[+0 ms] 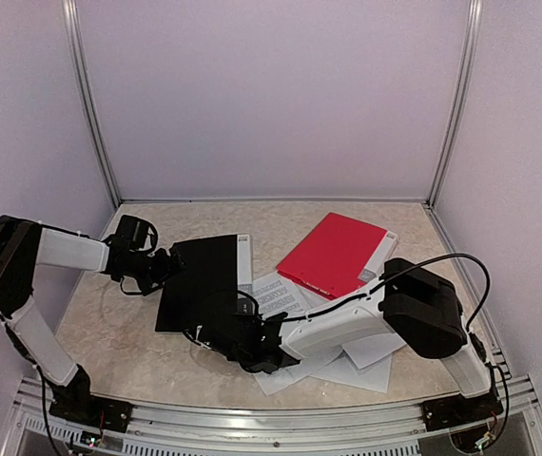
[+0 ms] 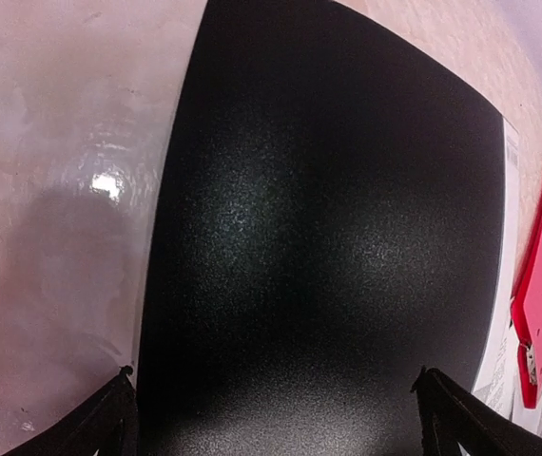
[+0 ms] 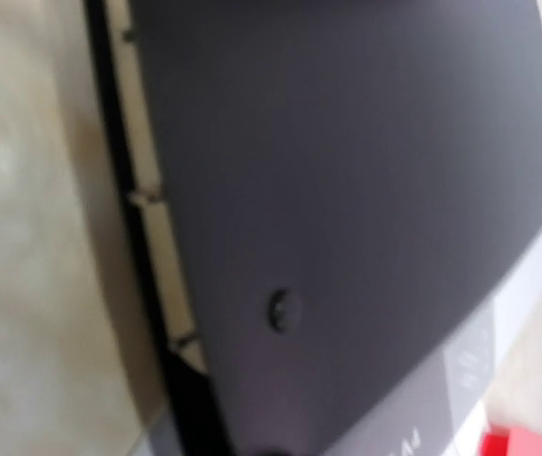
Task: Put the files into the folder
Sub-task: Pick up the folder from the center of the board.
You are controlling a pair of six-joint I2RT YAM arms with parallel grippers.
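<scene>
right gripper (image 1: 252, 350): at the near edge of the black folder (image 1: 200, 280); you can't tell if it's clenched or grasping.
left gripper (image 1: 157, 264): released, jaws wide, over the folder's far-left edge.
step: likely opening the folder.
next: you need the cover lifted and held.
files (image 1: 366, 366): loose on the table (image 1: 109, 323) to the right, partly under the red folder (image 1: 333, 255).

Both arms same build afaict: left arm (image 1: 57, 249) & right arm (image 1: 342, 328) = white tube links w/ chunky rounded black joint housings. Thin black cable (image 1: 442, 256) loops off the right one. Black bases (image 1: 73, 399) too. Matte black wedge-ish fingers (image 2: 100, 427) on the left hand (image 2: 271, 423).
</scene>
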